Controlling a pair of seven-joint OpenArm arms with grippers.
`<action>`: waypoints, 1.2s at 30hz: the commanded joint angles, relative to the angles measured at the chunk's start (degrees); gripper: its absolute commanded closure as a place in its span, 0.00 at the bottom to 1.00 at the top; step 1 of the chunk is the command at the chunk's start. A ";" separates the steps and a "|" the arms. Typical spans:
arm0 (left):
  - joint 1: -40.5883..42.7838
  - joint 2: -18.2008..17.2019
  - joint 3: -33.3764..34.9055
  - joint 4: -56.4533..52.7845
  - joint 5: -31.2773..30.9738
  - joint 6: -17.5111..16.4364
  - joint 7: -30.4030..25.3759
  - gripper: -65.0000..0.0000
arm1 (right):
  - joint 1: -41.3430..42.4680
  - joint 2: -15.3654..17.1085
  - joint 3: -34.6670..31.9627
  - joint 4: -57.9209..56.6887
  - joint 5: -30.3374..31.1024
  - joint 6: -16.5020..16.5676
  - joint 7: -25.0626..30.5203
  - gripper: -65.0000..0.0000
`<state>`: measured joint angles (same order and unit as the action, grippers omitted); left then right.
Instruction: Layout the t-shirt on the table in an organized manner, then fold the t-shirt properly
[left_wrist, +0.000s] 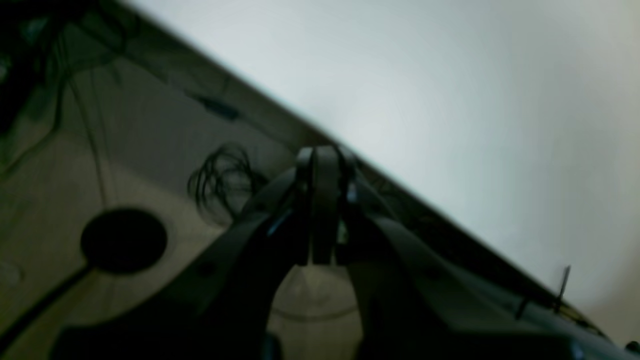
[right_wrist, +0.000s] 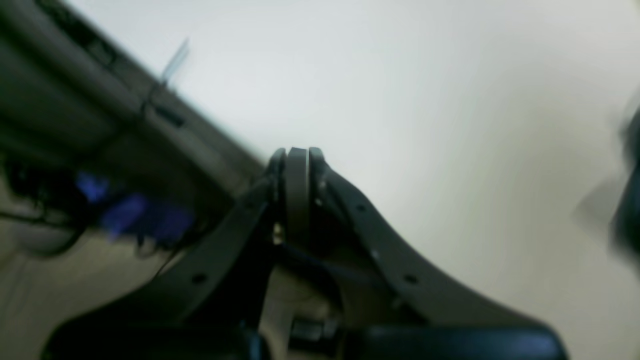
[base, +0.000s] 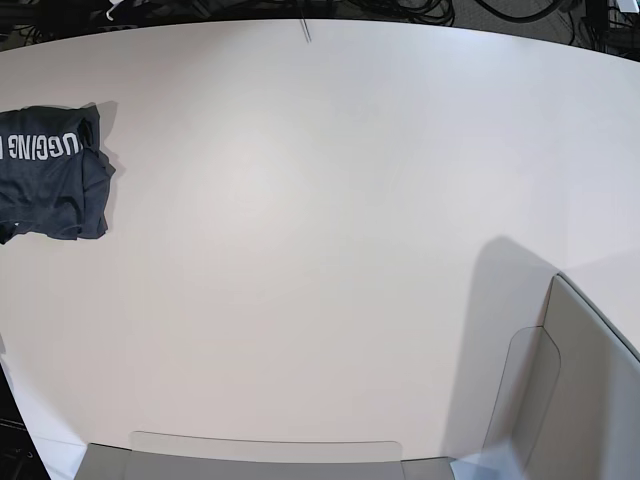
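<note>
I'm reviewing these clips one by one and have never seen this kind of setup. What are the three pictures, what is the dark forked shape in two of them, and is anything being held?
A two-armed robot works at a large off-white table. The wide picture looks down on that table from the robot's base; neither arm shows in it. The other two come from cameras mounted on each wrist, looking along its hand. The forked shapes are the left hand and the right hand, both shut with nothing between the fingers. Both pictures are blurred, showing the table's edge beyond. The only item on the table is a dark blue-grey t-shirt with white lettering, bunched at the wide picture's left edge, untouched.
</note>
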<state>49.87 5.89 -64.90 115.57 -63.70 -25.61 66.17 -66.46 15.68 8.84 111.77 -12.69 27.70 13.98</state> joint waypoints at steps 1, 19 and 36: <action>1.25 -0.40 -0.99 -0.62 -0.43 -0.28 -1.07 1.00 | -1.81 0.80 0.17 -0.51 0.51 0.12 1.01 1.00; -9.38 -2.42 19.76 -44.40 19.61 -0.20 -14.17 1.00 | 16.92 -4.65 -8.62 -50.80 0.78 0.03 -14.90 1.00; -32.94 -8.92 55.37 -93.11 48.27 -0.20 -64.99 1.00 | 57.88 -8.61 -8.62 -98.36 22.14 -0.76 -18.33 1.00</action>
<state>16.49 -2.90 -10.04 22.81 -15.33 -25.17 2.00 -8.01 6.87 0.12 13.61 9.39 26.59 -4.25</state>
